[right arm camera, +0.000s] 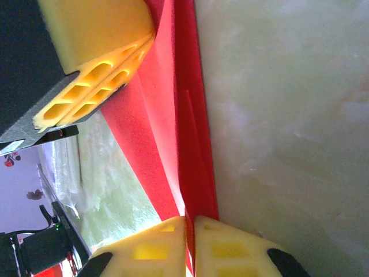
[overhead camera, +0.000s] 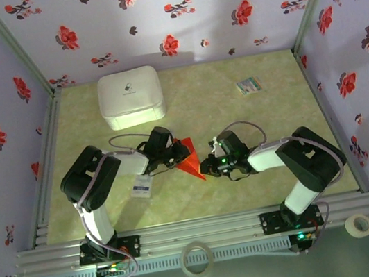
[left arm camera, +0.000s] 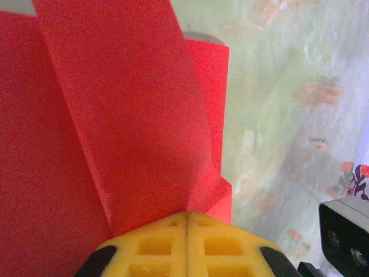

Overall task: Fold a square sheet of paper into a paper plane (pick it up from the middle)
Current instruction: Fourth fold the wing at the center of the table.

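Three pale lilac walls printed with red and dark flowers (overhead camera: 172, 14) close in the far, left and right sides of a pale green-yellow marbled tabletop (overhead camera: 215, 197), with slanting silver aluminium posts (overhead camera: 15, 46) running up the two far corners. A softer, brighter wash of light falls on the upper middle of the far wall, and a dim shadow lies along its foot where it meets the tabletop. Along the near edge run ribbed silver aluminium rails (overhead camera: 206, 232), and nearer than those lies a flat grey-green surface (overhead camera: 262, 274).
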`<move>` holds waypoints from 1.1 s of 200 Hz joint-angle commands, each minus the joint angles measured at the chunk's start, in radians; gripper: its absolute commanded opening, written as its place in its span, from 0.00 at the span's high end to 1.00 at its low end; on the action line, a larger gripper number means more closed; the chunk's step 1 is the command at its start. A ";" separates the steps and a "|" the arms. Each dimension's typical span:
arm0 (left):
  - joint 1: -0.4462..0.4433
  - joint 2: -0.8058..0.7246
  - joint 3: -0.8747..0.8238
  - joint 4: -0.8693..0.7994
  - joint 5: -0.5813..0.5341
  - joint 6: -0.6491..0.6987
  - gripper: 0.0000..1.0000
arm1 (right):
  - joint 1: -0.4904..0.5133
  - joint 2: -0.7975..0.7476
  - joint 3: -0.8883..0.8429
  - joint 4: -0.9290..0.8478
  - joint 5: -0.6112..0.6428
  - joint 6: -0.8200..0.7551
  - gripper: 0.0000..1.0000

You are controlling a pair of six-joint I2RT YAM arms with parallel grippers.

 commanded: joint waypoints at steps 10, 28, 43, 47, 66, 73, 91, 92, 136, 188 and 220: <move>0.011 0.026 -0.026 -0.041 -0.036 -0.002 0.94 | 0.018 0.008 -0.034 -0.118 0.005 -0.010 0.89; 0.011 0.026 -0.026 -0.041 -0.036 -0.001 0.94 | 0.020 0.001 -0.038 -0.118 0.003 -0.004 0.84; 0.011 0.025 -0.026 -0.041 -0.037 -0.001 0.94 | 0.020 -0.011 -0.048 -0.117 0.003 0.003 0.84; 0.011 0.025 -0.027 -0.041 -0.036 -0.001 0.94 | 0.022 -0.013 -0.050 -0.119 0.004 0.004 0.84; 0.010 0.029 -0.029 -0.037 -0.037 -0.002 0.94 | 0.023 -0.018 -0.059 -0.120 0.010 0.007 0.86; 0.011 0.028 -0.030 -0.034 -0.036 -0.003 0.94 | 0.024 -0.011 -0.059 -0.122 0.009 0.006 0.87; 0.010 0.028 -0.032 -0.033 -0.036 -0.003 0.94 | 0.025 0.002 -0.061 -0.122 0.012 0.010 0.92; 0.011 0.027 -0.031 -0.033 -0.036 -0.004 0.94 | 0.025 0.002 -0.061 -0.121 0.013 0.010 0.92; 0.012 0.025 -0.032 -0.033 -0.036 -0.004 0.94 | 0.030 -0.008 -0.081 -0.105 0.010 0.028 0.88; 0.013 0.027 -0.034 -0.029 -0.036 -0.005 0.95 | 0.040 -0.013 -0.085 -0.153 0.038 0.018 0.91; 0.012 0.024 -0.038 -0.027 -0.036 -0.005 0.95 | 0.041 -0.038 -0.082 -0.186 0.062 0.012 0.89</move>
